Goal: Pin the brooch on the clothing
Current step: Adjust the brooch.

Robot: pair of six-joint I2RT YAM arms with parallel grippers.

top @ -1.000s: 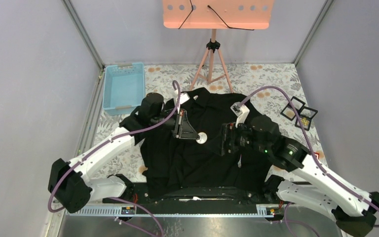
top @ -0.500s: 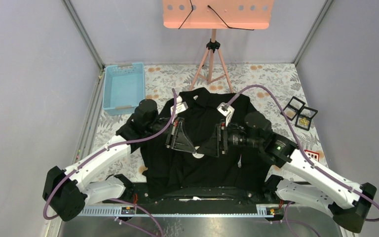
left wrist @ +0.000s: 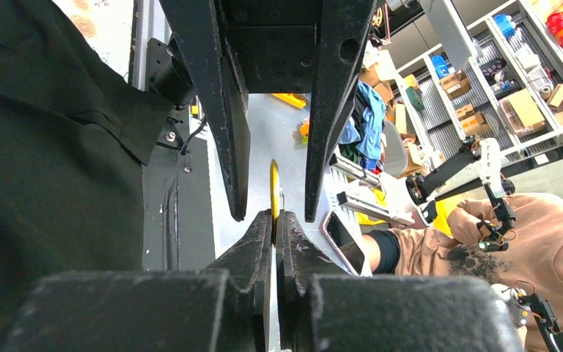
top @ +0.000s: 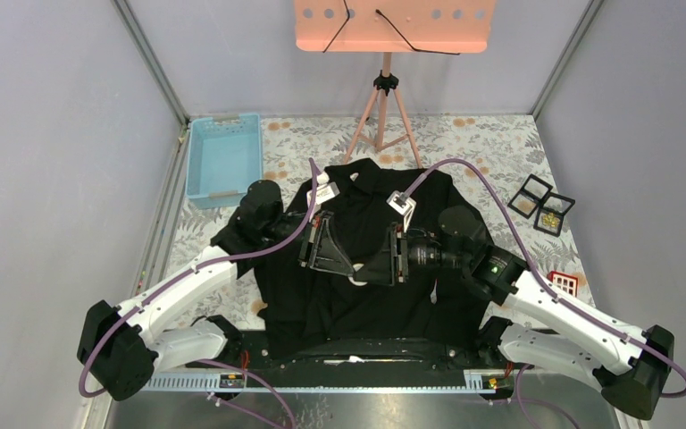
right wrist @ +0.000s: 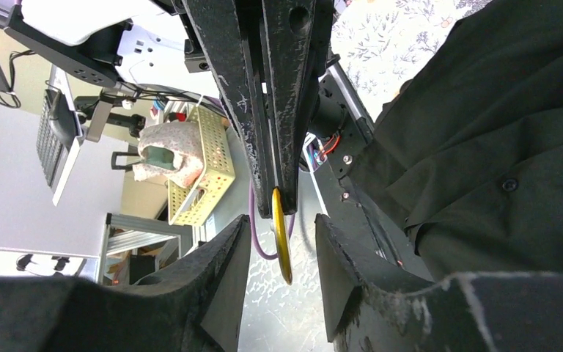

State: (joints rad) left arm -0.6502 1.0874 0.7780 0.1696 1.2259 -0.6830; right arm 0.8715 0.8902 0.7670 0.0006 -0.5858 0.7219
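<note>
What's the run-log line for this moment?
left gripper: shut on brooch | right gripper: open, straddling brooch, no contact | shirt: below, brooch not pinned

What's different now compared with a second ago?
The right gripper swung left to meet the left gripper and now straddles the brooch, its jaws narrowing but not yet touching. The left gripper drifted a little toward the near edge. Unchanged: the left gripper's clamp on the brooch, the shirt, the blue tray.
</note>
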